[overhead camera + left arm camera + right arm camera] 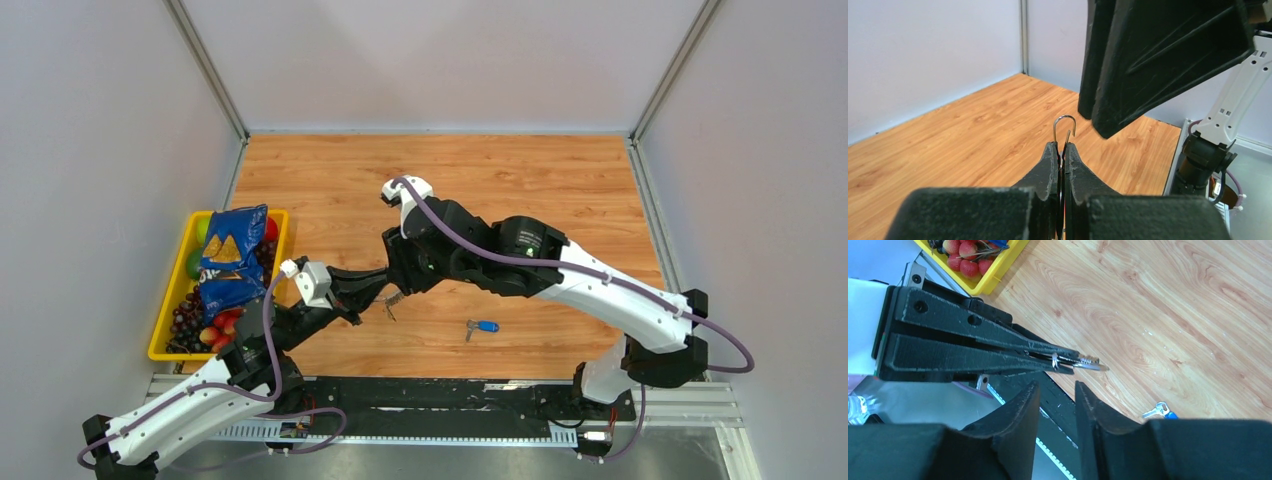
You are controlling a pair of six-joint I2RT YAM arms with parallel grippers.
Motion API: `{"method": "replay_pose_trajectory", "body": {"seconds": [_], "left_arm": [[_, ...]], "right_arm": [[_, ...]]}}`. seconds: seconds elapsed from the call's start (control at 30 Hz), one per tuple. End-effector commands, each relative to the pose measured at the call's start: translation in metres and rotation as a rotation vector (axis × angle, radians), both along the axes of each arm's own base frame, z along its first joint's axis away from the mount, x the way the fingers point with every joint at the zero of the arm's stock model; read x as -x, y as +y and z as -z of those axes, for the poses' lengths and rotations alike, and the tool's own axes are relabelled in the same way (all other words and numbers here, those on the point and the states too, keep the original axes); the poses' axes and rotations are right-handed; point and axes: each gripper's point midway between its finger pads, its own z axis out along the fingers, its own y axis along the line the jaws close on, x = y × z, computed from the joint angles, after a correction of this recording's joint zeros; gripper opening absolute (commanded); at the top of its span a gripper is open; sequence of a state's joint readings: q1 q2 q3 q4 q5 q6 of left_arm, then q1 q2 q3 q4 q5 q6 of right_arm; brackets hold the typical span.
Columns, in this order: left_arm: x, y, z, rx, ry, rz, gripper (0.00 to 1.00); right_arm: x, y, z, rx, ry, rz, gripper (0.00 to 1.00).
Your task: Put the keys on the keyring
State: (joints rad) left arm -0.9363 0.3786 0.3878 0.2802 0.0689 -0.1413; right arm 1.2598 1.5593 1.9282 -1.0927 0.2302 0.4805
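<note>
Keyring (1064, 124) sits pinched in the fully closed left gripper (1060, 150), open wire end raised, likely for threading (a silver key (1089, 362) pokes out too). Right gripper (1057, 390) hovers beside it, part-open, empty; the blue-headed key (484, 325) lies apart on the table (560, 200).

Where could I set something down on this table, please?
The table is bare along the back wall. Crowded: the yellow tray at the left, the left gripper and right gripper meeting centrally, the blue key near front.
</note>
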Motion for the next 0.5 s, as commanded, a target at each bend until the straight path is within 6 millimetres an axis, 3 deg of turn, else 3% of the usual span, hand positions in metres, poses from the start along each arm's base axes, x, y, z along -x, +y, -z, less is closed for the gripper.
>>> {"method": "replay_pose_trajectory", "body": {"seconds": [0.0,0.23,0.47], "left_arm": [[0.002,0.009,-0.032,0.078,-0.035,-0.019,0.00],[-0.005,0.006,-0.020,0.040,0.006,-0.043,0.00],[-0.006,0.006,-0.016,0.021,0.023,-0.047,0.00]], "right_arm": [[-0.002,-0.022,-0.032,-0.090,-0.059,0.039,0.39],[-0.007,-0.037,-0.026,-0.093,-0.092,0.075,0.42],[-0.005,-0.018,-0.027,-0.098,-0.075,0.013,0.37]]}}
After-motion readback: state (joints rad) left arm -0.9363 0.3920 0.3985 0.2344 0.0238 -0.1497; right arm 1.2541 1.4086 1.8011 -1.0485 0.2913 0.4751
